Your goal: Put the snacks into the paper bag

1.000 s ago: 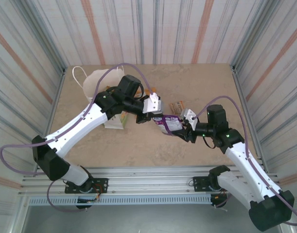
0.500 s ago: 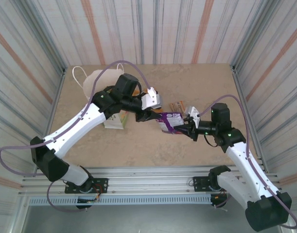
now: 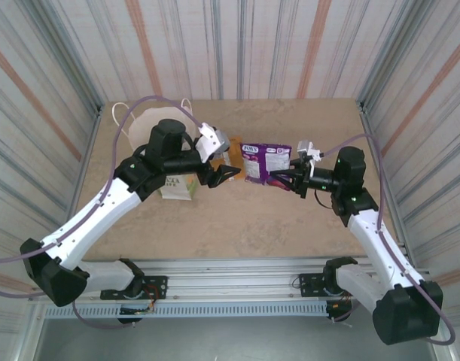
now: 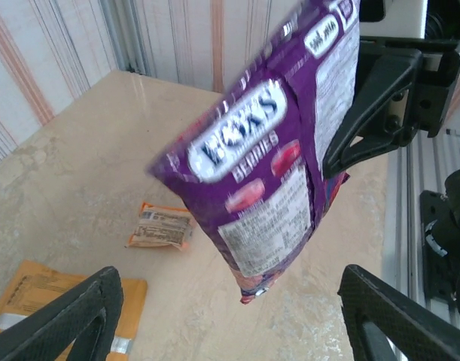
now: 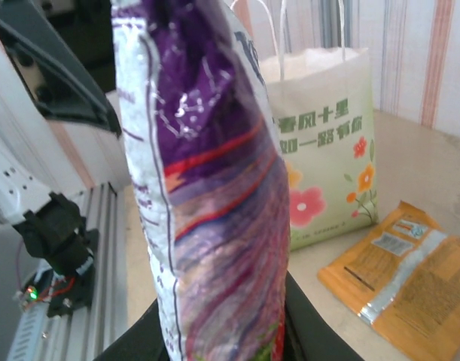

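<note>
A purple snack packet [image 3: 266,162] hangs in the air over the middle of the table, with my right gripper [image 3: 287,177] shut on its right end. In the right wrist view the packet [image 5: 207,188] stands upright between my black fingers [image 5: 305,327]. My left gripper [image 3: 223,174] is open just left of the packet and apart from it. In the left wrist view the packet [image 4: 282,150] hangs free ahead of my spread fingers [image 4: 71,316]. The white paper bag [image 3: 150,124] stands at the back left, partly hidden by my left arm; its flowered side [image 5: 327,150] faces the right wrist camera.
An orange packet [image 5: 403,278] lies flat on the table to the right of the bag. In the left wrist view a small orange packet [image 4: 162,226] and a larger orange one [image 4: 41,293] lie on the table. Striped walls close in the table on three sides.
My left gripper has opened, let go of the purple packet and drawn back to the left. My right gripper has shut on the packet and carried it up and towards the back.
</note>
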### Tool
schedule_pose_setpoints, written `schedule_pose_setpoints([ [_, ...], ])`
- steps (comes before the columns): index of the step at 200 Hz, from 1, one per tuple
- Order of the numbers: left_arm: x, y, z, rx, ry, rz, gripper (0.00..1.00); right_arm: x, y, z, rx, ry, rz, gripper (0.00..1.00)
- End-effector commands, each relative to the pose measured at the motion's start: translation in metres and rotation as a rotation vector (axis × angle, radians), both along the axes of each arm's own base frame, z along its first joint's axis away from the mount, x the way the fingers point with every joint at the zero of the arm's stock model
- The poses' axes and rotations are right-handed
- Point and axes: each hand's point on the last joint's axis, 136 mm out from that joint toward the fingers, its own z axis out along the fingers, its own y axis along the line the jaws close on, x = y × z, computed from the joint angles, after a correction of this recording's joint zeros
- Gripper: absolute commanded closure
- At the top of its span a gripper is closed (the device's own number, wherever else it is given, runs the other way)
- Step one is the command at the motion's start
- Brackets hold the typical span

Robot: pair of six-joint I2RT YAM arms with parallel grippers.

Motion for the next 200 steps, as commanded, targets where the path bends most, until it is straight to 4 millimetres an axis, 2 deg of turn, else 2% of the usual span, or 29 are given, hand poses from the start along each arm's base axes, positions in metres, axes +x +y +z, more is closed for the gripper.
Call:
schedule_pose_setpoints([
  [1, -0.008, 0.001, 0.017, -0.112, 0.016, -0.024, 0.21, -0.003, 0.003, 0.048, 0.08, -0.078, 0.055, 0.89],
  [31, -0.017, -0.004, 0.021, -0.181, 0.033, -0.101, 0.22, -0.011, 0.006, 0.066, 0.112, -0.107, 0.103, 0.89],
  [37, -0.019, -0.006, 0.022, -0.189, 0.037, -0.117, 0.23, -0.007, 0.009, 0.06, 0.107, -0.082, 0.124, 0.89],
  [94, -0.021, -0.015, 0.027, -0.239, 0.033, -0.183, 0.23, -0.027, 0.022, 0.069, 0.104, -0.113, 0.245, 0.89],
  [128, -0.024, -0.022, 0.033, -0.288, 0.032, -0.235, 0.27, -0.031, 0.026, 0.073, 0.104, -0.126, 0.271, 0.88],
  [163, -0.037, -0.027, 0.038, -0.334, 0.041, -0.339, 0.36, -0.03, 0.028, 0.076, 0.104, -0.143, 0.265, 0.88],
  [189, -0.04, -0.028, 0.039, -0.354, 0.032, -0.361, 0.48, -0.03, 0.029, 0.078, 0.104, -0.156, 0.264, 0.88],
  [200, -0.039, -0.029, 0.039, -0.353, 0.033, -0.36, 0.5, -0.031, 0.029, 0.078, 0.104, -0.154, 0.268, 0.88],
])
